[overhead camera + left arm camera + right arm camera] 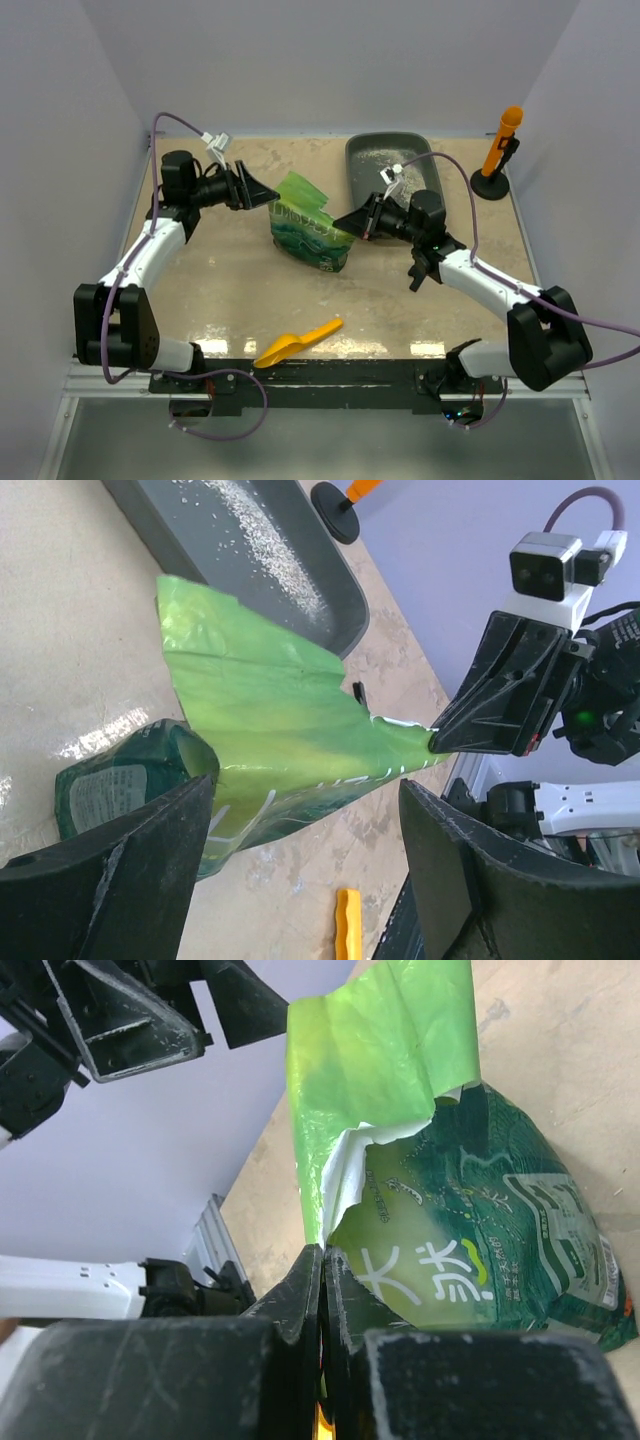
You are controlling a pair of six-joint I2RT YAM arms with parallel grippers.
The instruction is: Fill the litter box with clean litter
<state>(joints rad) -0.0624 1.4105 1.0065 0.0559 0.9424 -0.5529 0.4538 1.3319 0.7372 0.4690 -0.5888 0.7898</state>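
**Right tool pinched on the green bag, left tool wide apart beside it**

The green bag sits near the middle of the tabletop, its torn light-green top flap standing up and its dark printed body leaning toward the near side. The right tool has its fingers pressed flat together on the bag's right edge; in the right wrist view the two dark pads meet with no gap, just below the torn opening, and in the left wrist view its tip touches the corner of the green flap. The left tool hangs just to the left of the bag's top with its jaws spread wide and nothing between them; the left wrist view shows the flap lying in the space ahead of the two fingers, clear of both.

The litter box lies at the far side of the tabletop, behind and to the right of the bag, close to the right arm's wrist. A thin scatter of clean litter covers part of its floor, with much of the dark grey bottom still bare.

A yellow scoop lies on the near edge of the tabletop, well apart from the bag. An orange-handled tool on a black round base stands upright at the far right corner
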